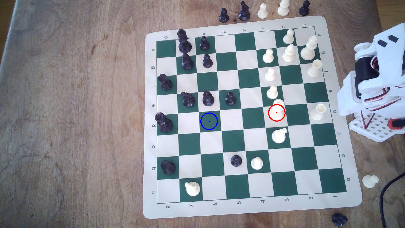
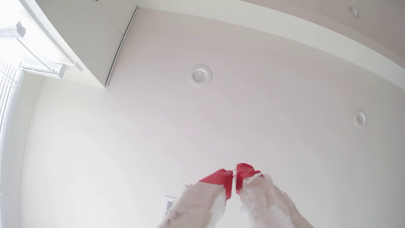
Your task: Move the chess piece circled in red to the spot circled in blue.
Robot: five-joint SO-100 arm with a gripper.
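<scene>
Premises appear to be a room in a home. A worn wooden table [image 1: 65, 109] carries a roll-up chess mat [image 1: 241, 210] with pieces. The wrist view shows a plain white ceiling [image 2: 241, 120] with recessed lights [image 2: 200, 75], an air vent [image 2: 169, 205] and window blinds [image 2: 6, 83] admitting daylight.

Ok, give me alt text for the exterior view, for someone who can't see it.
A green-and-cream chess board lies on a wooden table, mid-game. A red ring marks the cream queen; a blue ring marks an empty green square further towards the exterior view's left. The white robot arm sits folded at the right edge.
</scene>
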